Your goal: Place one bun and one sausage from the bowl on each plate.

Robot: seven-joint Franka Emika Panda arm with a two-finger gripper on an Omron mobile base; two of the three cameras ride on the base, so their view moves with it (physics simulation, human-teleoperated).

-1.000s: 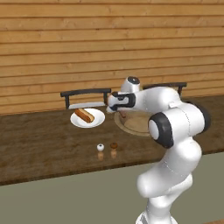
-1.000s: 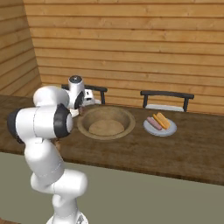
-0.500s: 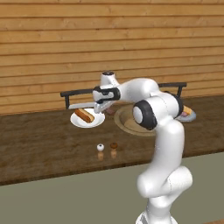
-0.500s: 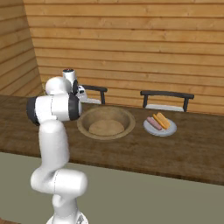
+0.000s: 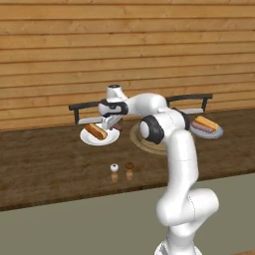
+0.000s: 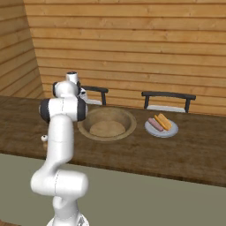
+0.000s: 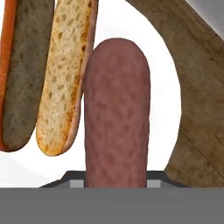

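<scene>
Gripper (image 5: 113, 123) clamped on a sausage (image 7: 116, 113), held over the left plate (image 5: 102, 139) beside the bun (image 5: 95, 131).

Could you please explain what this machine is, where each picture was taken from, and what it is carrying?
This is a white robot arm with a two-fingered hand, working at a dark wooden counter. Two pictures come from cameras behind the arm, on its left and right; the third looks out from the hand itself. On the counter are a wide tan-brown bowl and two small white plates. The far plate already holds a bun and a sausage. The near plate holds a toasted bun. The hand is shut on a reddish-brown sausage, held above that plate beside the bun.
</scene>
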